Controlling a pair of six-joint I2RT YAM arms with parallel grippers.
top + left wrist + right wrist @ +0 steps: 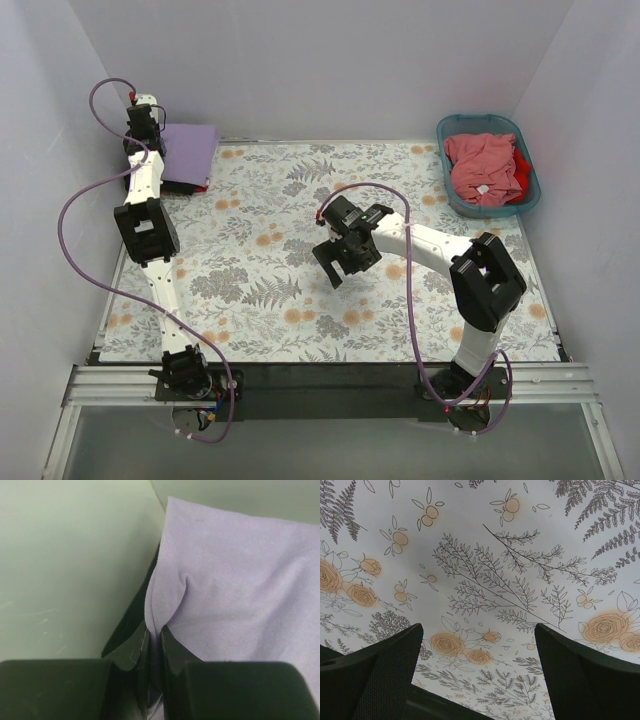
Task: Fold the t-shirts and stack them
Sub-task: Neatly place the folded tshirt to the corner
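The lavender t-shirt [188, 150] is found folded on a black t-shirt [127, 625] at the far-left corner of the floral surface [300, 300], with a ridge of it pinched in the left jaws, the left arm [147, 228] stretched way out, while the right jaws are held wide open and empty above mid-surface.

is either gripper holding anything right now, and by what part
The left gripper pinches the lavender t-shirt by a bunched fold near its edge; the right gripper is open, holding nothing.
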